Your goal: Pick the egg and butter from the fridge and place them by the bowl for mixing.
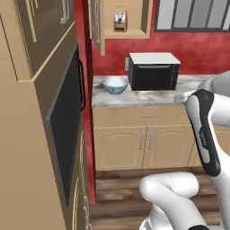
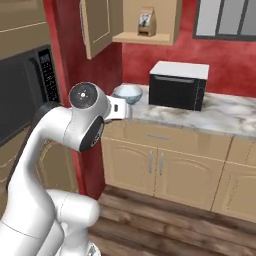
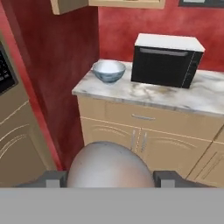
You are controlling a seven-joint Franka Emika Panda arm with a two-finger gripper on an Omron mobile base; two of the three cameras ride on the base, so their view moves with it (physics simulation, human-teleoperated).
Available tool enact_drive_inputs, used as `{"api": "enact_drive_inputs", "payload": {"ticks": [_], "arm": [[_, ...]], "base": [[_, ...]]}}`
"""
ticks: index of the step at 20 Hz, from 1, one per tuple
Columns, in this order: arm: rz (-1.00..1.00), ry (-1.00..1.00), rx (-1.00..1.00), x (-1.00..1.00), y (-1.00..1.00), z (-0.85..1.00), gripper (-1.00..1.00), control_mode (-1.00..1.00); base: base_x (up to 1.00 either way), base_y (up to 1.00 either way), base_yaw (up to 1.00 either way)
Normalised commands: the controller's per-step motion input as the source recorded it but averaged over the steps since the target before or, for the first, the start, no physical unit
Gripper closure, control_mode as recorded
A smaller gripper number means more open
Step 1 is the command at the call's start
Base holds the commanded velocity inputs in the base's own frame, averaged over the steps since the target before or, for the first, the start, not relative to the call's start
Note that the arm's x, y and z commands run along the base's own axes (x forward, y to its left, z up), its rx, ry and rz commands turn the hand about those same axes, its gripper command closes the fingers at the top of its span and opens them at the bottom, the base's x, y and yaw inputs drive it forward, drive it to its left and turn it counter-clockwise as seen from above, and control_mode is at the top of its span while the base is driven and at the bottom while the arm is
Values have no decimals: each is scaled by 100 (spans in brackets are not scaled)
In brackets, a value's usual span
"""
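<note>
On the marble counter (image 3: 144,94) sit bowl (image 3: 109,71) and microwave (image 3: 166,61); claw (image 3: 107,177) grips the egg (image 3: 109,166).

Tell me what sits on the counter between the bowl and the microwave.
Nothing: in the hand view, bare marbled counter separates the pale blue-grey round bowl from the black white-topped microwave.

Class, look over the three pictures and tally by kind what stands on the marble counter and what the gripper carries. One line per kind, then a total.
Bowl, on the counter: 1
Microwave, on the counter: 1
Egg, between the fingers of the gripper: 1
Total: 3
</note>
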Motion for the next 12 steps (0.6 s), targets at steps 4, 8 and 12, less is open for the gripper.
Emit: {"api": "enact_drive_inputs", "payload": {"ticks": [4,8,12], "arm": [[0,0,0,0,0,0,100,100],[0,0,0,0,0,0,100,100],[0,0,0,0,0,0,100,100]], "base": [[66,0,16],[58,-22,27],[72,-25,14]]}}
